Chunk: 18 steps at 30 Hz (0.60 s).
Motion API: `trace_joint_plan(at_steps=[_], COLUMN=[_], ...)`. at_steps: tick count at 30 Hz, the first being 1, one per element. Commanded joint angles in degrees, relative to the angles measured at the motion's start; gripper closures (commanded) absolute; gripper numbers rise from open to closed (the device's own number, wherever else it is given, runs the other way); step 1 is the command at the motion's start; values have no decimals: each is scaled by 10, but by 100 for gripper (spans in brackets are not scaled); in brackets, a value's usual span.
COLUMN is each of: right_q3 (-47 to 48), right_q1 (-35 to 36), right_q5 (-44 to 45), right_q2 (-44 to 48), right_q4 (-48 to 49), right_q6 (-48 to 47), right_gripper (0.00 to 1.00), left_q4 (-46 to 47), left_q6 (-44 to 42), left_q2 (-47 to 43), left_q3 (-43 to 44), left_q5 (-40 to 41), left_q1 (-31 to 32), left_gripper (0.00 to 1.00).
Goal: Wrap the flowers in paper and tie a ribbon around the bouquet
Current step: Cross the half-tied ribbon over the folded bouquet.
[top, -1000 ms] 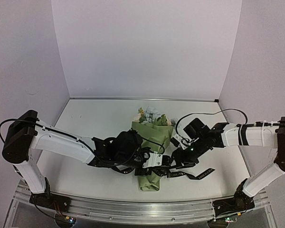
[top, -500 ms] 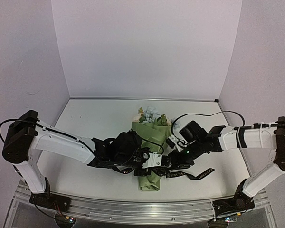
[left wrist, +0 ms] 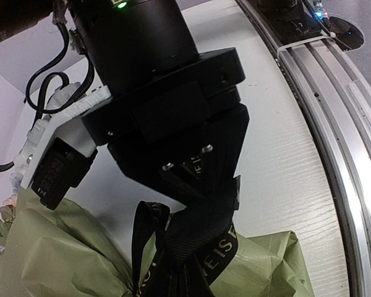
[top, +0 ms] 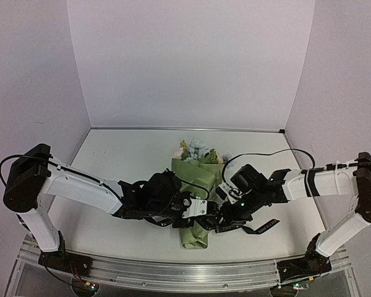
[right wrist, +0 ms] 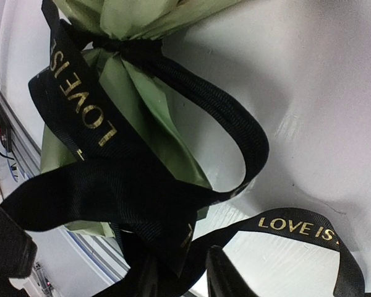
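Left gripper (top: 201, 211) clenched on ribbon (right wrist: 86, 117). Right gripper (right wrist: 185, 278) straddles ribbon loop; clamped or not, cannot tell. Bouquet (top: 196, 179) just beneath both. Risk: grippers crowded close, uneven pull slackens tie, drags bouquet.

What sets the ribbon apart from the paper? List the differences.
The ribbon is black with gold lettering; the paper is plain olive green. The ribbon is a narrow looping strip; the paper is a broad creased sheet. The ribbon cinches around the paper's gathered neck. Both look soft and pliable.
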<state>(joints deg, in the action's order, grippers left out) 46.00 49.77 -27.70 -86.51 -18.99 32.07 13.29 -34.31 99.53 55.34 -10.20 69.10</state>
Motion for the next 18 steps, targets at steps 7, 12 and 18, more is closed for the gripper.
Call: trace_joint_plan(at_steps=[7,12,18], right_q3=[56,128,246], right_q1=[4,4,3], right_q5=[22,31,40], right_q2=[40,43,-8], right_q4=[-92,-206,-313], right_q6=[-26,-80,-150], right_gripper=[96,96,97], left_q4=[68,104,153], left_q6=[15,11,-15], left_q2=[-24,-30,-41], left_q3=[-38,-56,-88], left_q5=[8,13,19], left_q1=[-36,-49,-55], left_gripper=[100,100,99])
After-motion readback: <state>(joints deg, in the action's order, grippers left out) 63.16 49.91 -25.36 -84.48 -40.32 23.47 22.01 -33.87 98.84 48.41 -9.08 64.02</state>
